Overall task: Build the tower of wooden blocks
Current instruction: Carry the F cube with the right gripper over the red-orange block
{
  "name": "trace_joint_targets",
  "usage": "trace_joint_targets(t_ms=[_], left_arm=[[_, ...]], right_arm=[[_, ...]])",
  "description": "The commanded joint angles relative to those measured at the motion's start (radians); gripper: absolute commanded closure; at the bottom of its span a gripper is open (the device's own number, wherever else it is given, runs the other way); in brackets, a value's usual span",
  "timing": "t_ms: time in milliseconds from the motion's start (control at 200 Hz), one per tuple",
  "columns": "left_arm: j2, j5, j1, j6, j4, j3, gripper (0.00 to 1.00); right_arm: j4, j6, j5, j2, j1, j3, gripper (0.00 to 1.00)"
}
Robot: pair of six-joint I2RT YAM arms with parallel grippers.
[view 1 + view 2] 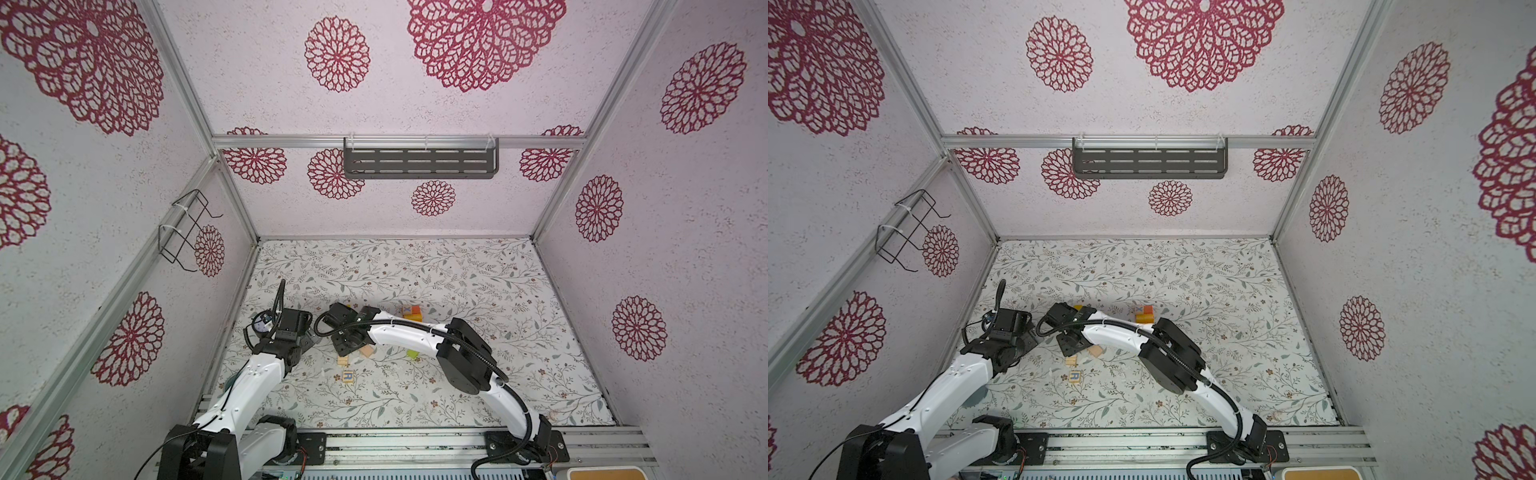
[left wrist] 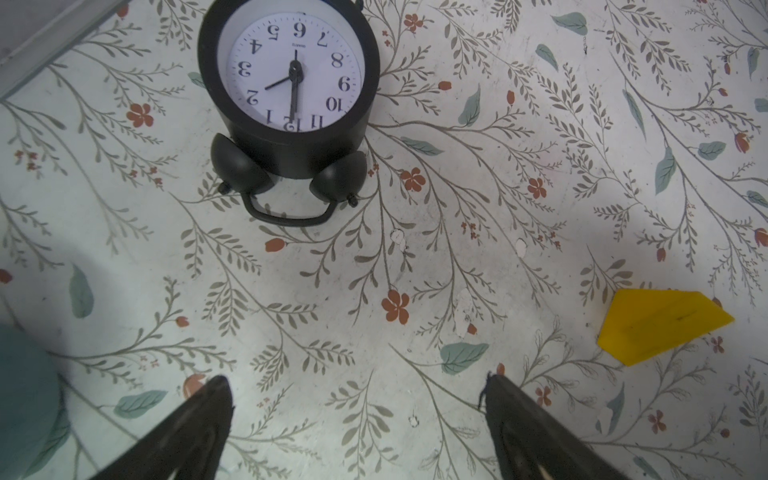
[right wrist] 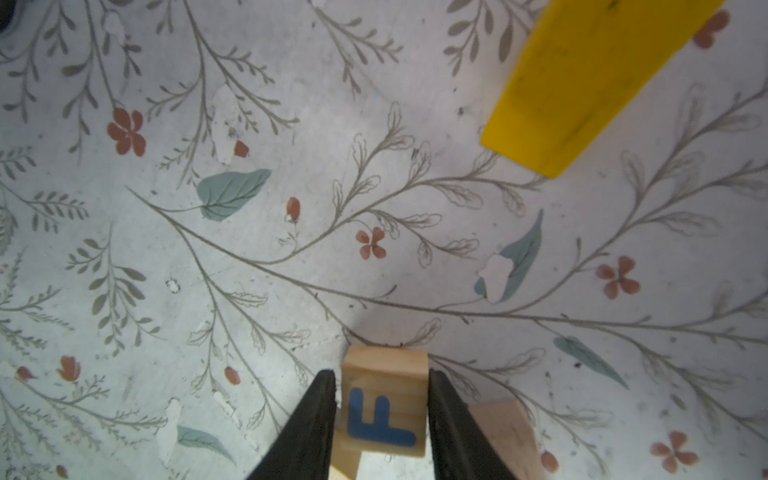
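My right gripper is closing on a natural-wood cube with a blue F, one finger on each side. A tan block lies beside it, and a yellow wedge lies farther off. In both top views the right wrist covers this cube. A cube lettered R and a tan block lie close by. Near them are a lime green block and an orange cylinder with a lettered cube behind it. My left gripper is open over bare mat. No tower shows.
A black alarm clock lies on the mat ahead of the left gripper, near the left wall. A teal object sits at the edge of the left wrist view. The flowered mat runs to walls on three sides.
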Motion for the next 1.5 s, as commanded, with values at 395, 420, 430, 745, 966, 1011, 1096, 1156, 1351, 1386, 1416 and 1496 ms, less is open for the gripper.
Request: trace_joint_targets(t_ms=[395,420,430,745,966,1011,1096,1156,1351,1386,1416,1496], left_arm=[[0.000,0.048,0.007,0.009,0.029,-0.006,0.03],[0.002,0.060,0.007,0.015,0.033,-0.003,0.03],[0.002,0.065,0.007,0.016,0.033,-0.002,0.03],[-0.002,0.091,-0.031,0.042,0.018,0.049,0.03],[0.054,0.036,-0.128,0.054,-0.008,0.157,0.03],[0.079,0.033,-0.143,0.054,-0.013,0.180,0.03],[0.136,0.027,-0.179,0.050,-0.015,0.225,0.03],[0.175,0.021,-0.212,0.050,-0.016,0.260,0.03],[0.326,-0.015,-0.308,0.067,-0.041,0.409,0.03],[0.352,-0.020,-0.321,0.071,-0.040,0.434,0.03],[0.373,-0.024,-0.332,0.075,-0.041,0.455,0.03],[0.429,-0.023,-0.355,0.089,-0.036,0.507,0.03]], right_arm=[[-0.046,0.001,0.057,-0.034,0.009,0.044,0.68],[-0.047,0.001,0.061,-0.038,0.008,0.043,0.68],[-0.047,-0.001,0.062,-0.041,0.009,0.043,0.68],[-0.065,-0.023,0.111,-0.135,-0.028,-0.007,0.68],[-0.040,-0.032,0.118,-0.257,-0.091,-0.124,0.69],[-0.030,-0.030,0.103,-0.285,-0.116,-0.158,0.69],[-0.020,-0.029,0.075,-0.333,-0.165,-0.215,0.68],[-0.019,-0.036,0.078,-0.368,-0.198,-0.248,0.68],[-0.021,-0.056,0.083,-0.469,-0.311,-0.353,0.68],[-0.022,-0.060,0.087,-0.486,-0.330,-0.370,0.68],[-0.022,-0.062,0.087,-0.497,-0.347,-0.383,0.68],[-0.017,-0.065,0.078,-0.523,-0.389,-0.418,0.68]])
